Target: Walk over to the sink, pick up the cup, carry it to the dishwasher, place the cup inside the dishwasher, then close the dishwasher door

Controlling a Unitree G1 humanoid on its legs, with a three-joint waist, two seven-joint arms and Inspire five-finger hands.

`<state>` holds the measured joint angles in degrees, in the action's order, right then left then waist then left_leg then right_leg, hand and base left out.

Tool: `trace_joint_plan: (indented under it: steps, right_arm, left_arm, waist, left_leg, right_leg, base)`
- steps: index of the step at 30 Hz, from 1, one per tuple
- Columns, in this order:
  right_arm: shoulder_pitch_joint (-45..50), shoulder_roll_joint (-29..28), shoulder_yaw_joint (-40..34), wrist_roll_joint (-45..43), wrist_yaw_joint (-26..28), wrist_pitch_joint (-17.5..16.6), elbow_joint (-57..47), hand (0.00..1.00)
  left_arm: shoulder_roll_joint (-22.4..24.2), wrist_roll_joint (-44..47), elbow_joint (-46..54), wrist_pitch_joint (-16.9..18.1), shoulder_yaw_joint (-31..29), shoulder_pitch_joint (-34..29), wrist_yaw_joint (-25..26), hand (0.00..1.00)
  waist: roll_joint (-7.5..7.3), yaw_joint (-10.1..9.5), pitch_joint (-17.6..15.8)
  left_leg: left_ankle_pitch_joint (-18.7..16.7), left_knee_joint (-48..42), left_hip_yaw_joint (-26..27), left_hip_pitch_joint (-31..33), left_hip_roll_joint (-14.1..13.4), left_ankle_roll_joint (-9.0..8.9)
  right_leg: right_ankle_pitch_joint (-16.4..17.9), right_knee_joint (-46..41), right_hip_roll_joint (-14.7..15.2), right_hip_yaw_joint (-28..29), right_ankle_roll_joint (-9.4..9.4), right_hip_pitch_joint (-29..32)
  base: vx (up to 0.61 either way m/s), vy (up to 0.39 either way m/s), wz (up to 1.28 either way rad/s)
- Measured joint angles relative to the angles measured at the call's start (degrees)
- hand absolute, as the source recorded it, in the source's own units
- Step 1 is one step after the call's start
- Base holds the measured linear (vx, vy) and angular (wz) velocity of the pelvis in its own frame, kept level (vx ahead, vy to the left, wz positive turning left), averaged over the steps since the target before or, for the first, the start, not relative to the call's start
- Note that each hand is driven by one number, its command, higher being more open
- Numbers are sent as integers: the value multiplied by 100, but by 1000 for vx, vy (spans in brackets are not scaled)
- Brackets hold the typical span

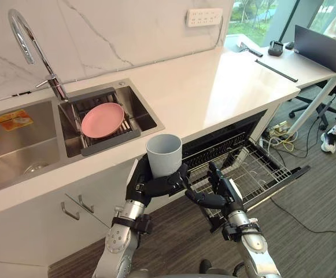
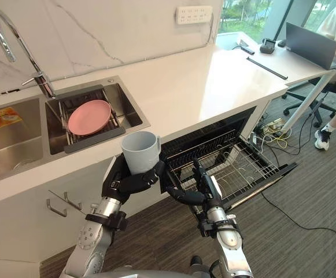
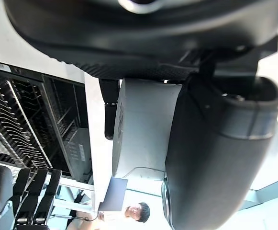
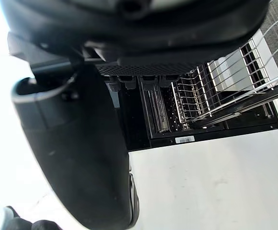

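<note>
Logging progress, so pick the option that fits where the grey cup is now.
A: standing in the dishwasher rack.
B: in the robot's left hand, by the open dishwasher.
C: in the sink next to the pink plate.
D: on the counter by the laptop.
B: the left hand is curled round the cup, holding it upright beside the pulled-out dishwasher rack.

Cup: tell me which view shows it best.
The left eye view: the cup stands upright with its open rim and wall plain above the left hand curled round its base. The right eye view shows much the same. The left wrist view gives a close stretch of its wall.
</note>
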<state>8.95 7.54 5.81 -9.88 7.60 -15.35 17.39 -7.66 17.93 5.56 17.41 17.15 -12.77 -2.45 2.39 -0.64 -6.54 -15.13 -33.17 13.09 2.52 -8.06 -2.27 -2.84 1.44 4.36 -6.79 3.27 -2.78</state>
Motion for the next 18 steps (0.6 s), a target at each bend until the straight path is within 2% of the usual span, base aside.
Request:
trace_joint_plan:
  steps: [2, 6, 9, 12, 18]
  right_arm:
    - [-4, 2, 43, 1, 12, -1, -74, 100]
    - [-27, 45, 97, 4, -15, -15, -228, 100]
    - [-24, 55, 120, 9, -73, -16, -225, 100]
    - [-22, 75, 119, 4, -106, -28, -225, 100]
    - [173, 2, 119, 3, -115, -30, -350, 100]
  left_arm:
    - [12, -2, 63, 17, -21, -16, -2, 0]
    - [133, -58, 148, 55, -75, -11, -4, 0]
    - [124, -124, 148, 55, -19, -3, 12, 0]
    - [98, -211, 149, 56, 119, 91, 99, 0]
    - [-79, -290, 148, 59, 205, 254, 351, 0]
  waist:
    - [38, -11, 12]
    - [46, 4, 4]
    - [62, 26, 7]
    - [113, 37, 40]
    - [94, 76, 54]
  left_leg:
    - [3, 98, -245, -30, 46, -3]
    - [114, 1044, -822, -416, 391, -38]
    - [249, 1624, -765, -759, 459, 5]
    - [312, 2149, -769, -922, 478, 39]
    - [362, 2513, -732, -1114, 528, 125]
  right_leg:
    - [-115, 122, -81, 201, -85, 3]
    - [-406, 350, -130, 685, -102, 210]
    - [-512, 347, -140, 902, -48, 263]
    - [-541, 350, -177, 993, -92, 425]
    - [-643, 383, -152, 1034, -89, 451]
  base:
    - [41, -39, -61]
    - [56, -24, -57]
    - [31, 8, -43]
    - [-33, 21, -20]
    - [-78, 23, -6]
